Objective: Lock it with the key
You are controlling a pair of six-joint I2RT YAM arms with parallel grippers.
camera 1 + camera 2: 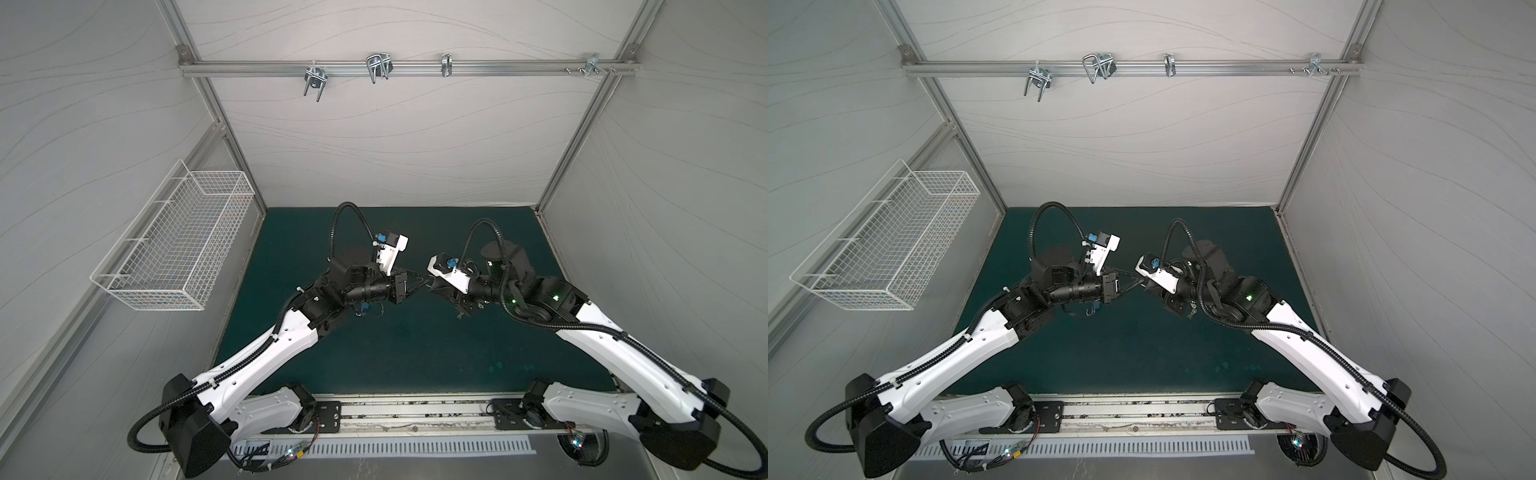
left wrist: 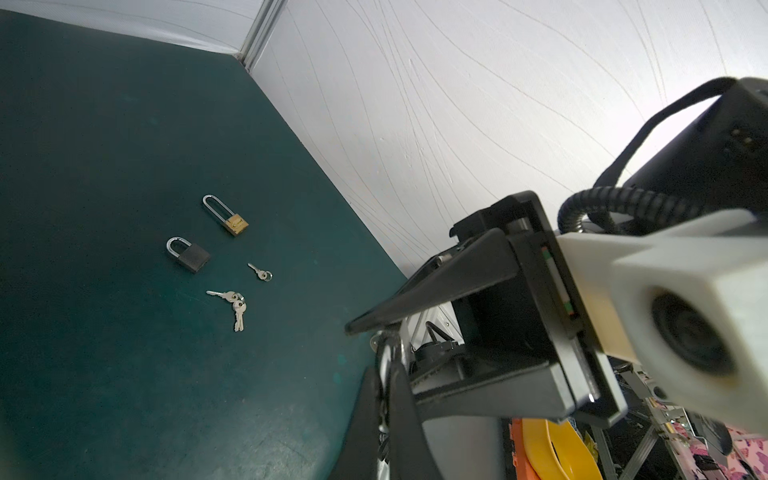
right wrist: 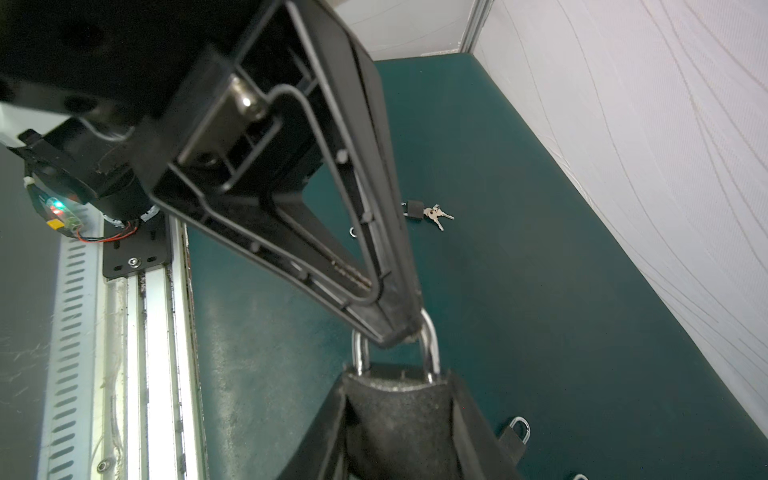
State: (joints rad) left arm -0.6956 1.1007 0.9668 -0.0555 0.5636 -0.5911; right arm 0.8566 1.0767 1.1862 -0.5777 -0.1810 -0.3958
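- The right gripper [image 3: 399, 384] is closed on the body of the padlock [image 3: 431, 349] and holds it in the air over the middle of the green mat [image 1: 415, 353].
- The left gripper [image 3: 397, 334] has its jaws closed on the shackle.
- A bunch of keys [image 2: 232, 305] lies on the mat, to the right.

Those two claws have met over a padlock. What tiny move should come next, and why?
Probably the left gripper should press the shackle gently toward the lock body. The right gripper is clamped on the padlock with the shackle pointing out, and the left gripper grips the shackle between its fingers. Whether the shackle is already seated cannot be told.
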